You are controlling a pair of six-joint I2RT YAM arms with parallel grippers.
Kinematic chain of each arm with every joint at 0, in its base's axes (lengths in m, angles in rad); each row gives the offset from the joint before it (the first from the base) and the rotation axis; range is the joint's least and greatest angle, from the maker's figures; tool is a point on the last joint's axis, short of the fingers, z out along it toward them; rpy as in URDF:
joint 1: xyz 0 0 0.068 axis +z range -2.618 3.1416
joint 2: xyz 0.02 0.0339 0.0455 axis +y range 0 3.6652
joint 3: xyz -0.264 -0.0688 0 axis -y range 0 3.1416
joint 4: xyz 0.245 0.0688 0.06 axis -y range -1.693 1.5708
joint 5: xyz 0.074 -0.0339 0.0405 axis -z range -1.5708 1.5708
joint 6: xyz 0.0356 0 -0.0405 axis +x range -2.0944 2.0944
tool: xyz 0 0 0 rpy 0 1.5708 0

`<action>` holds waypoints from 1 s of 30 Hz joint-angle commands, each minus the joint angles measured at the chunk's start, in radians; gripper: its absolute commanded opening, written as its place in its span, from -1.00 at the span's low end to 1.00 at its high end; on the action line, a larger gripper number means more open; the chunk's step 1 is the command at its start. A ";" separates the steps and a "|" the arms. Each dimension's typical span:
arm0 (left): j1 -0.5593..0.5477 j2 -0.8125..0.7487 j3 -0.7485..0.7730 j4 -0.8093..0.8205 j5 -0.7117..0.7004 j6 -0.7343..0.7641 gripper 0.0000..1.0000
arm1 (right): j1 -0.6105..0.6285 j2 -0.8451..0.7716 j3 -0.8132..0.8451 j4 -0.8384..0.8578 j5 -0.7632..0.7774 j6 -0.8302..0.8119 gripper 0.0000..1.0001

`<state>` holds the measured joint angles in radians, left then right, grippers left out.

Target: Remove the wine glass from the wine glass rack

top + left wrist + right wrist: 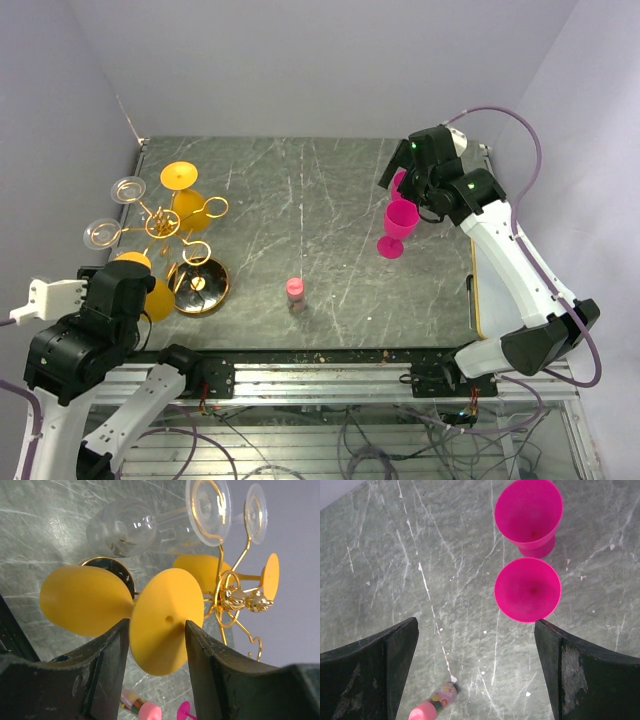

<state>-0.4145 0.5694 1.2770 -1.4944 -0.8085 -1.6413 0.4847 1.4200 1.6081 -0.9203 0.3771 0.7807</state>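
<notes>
The gold wire wine glass rack (163, 222) stands at the left on a round shiny base (200, 287). Yellow and clear glasses hang from it upside down. The nearest yellow wine glass (85, 600) hangs at the rack's front arm. In the left wrist view its round foot (167, 615) lies between my left gripper's (157, 626) dark fingers. The jaws are open and close beside the foot's edges. In the top view the wrist housing hides those fingers. My right gripper (476, 627) hangs wide open above the table at the right, holding nothing.
Two pink glasses (528, 510) (527, 589) stand upright on the marble table (330, 200) under the right arm. A small bottle with a pink cap (295, 292) stands near the front middle. A clear glass (125, 527) and another yellow one (185, 195) hang on the rack.
</notes>
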 commanded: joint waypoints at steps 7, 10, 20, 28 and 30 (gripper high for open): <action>-0.004 -0.085 -0.074 -0.003 -0.108 -0.023 0.02 | 0.003 -0.013 -0.005 0.002 0.019 0.006 0.99; -0.008 -0.109 -0.082 -0.001 -0.120 -0.027 -0.16 | 0.003 -0.012 -0.011 0.004 0.016 0.010 0.99; -0.024 -0.097 -0.058 -0.001 -0.121 -0.040 -0.50 | 0.003 -0.019 -0.019 0.001 0.023 0.014 0.99; -0.035 -0.074 -0.012 -0.001 -0.115 -0.057 -0.78 | 0.003 -0.028 -0.026 -0.002 0.036 0.015 0.99; -0.037 -0.071 0.000 -0.001 -0.112 -0.067 -0.84 | 0.003 -0.030 -0.027 -0.001 0.037 0.018 0.99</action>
<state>-0.4431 0.4767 1.2411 -1.4654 -0.8917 -1.6913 0.4847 1.4197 1.5921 -0.9215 0.3859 0.7876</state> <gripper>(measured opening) 0.259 0.994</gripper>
